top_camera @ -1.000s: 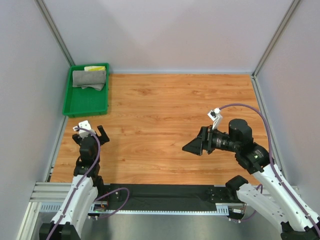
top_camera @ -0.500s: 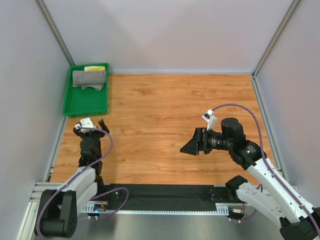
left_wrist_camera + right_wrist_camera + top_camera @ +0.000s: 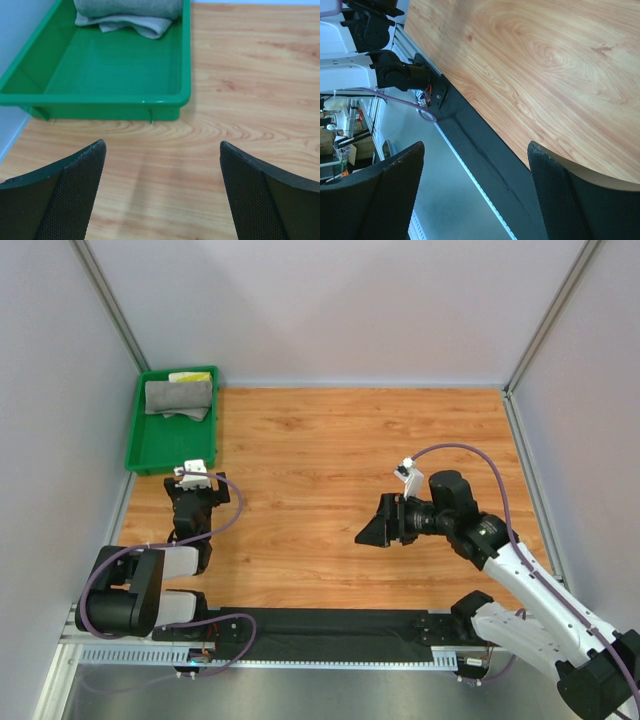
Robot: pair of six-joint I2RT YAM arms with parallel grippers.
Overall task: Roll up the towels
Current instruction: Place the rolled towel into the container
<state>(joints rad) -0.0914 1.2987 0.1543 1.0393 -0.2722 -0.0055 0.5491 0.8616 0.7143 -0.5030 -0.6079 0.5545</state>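
Currently fetching: my left end effector [image 3: 162, 160], spread empty, hovers just before the green tray [image 3: 100, 98]; next, grasp the grey towel [image 3: 127, 7] inside.

A wood-grain table [image 3: 350, 460] carries 1 green tray [image 3: 170, 445] at its far left corner.

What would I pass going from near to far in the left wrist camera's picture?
First the left gripper, open → table → tray, near wall first → towels piled at its far end.
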